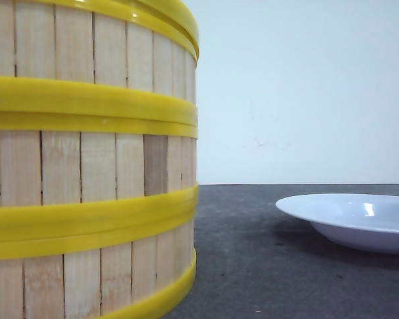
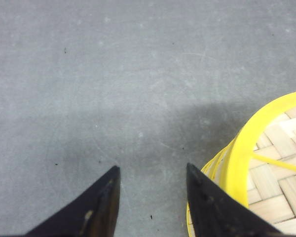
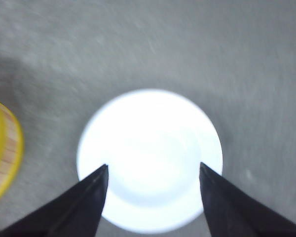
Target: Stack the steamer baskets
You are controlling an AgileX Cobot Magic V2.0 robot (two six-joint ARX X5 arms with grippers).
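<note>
Three steamer baskets [image 1: 86, 166] stand stacked at the left of the front view, pale slats between thick yellow rims, very close to the camera. In the left wrist view the top basket [image 2: 278, 168] shows its yellow rim and woven floor. My left gripper [image 2: 153, 168] is open above bare table just beside that rim, with one finger [image 2: 212, 207] close to the outside of it and nothing held. My right gripper [image 3: 154, 165] is open and empty, high over the white plate. The side of a basket [image 3: 2, 153] shows off to one side there. Neither gripper shows in the front view.
A shallow white plate [image 1: 359, 219] lies on the dark grey table [image 1: 253, 266] to the right of the stack, also seen as a plate [image 3: 149, 143] under the right gripper. A pale wall [image 1: 306, 86] closes the back.
</note>
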